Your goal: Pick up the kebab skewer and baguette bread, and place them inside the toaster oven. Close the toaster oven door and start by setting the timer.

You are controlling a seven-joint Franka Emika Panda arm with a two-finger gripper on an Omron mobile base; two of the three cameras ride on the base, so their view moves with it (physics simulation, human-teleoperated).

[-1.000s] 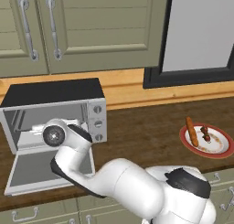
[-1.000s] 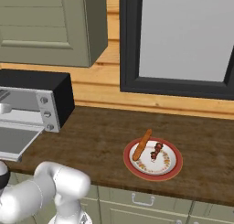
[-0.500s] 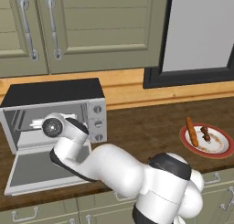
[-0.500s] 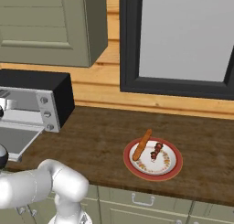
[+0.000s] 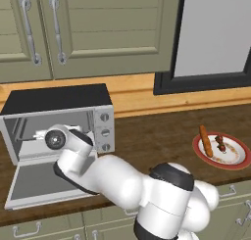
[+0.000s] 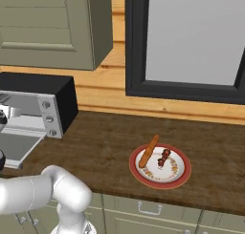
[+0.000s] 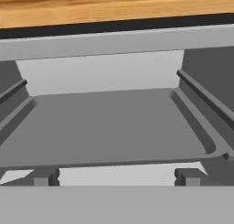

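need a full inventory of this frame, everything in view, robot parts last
toaster oven: 1, silver-grey with black top, left on the counter
toaster oven door: 1, grey, dropped open in front of the oven
tray: 1, grey, inside the oven
plate: 1, red-rimmed white, right on the counter
baguette bread: 1, orange-brown, on the plate
kebab skewer: 1, dark red-brown, on the plate beside the baguette
cabinets: grey-green, above
gripper: 1, jaws open, facing the oven's mouth

Glossy white rounded arm (image 5: 112, 178) with bulbous segments, a dark grey joint band at two o'clock, a round grey-ringed wrist cap at ten o'clock.
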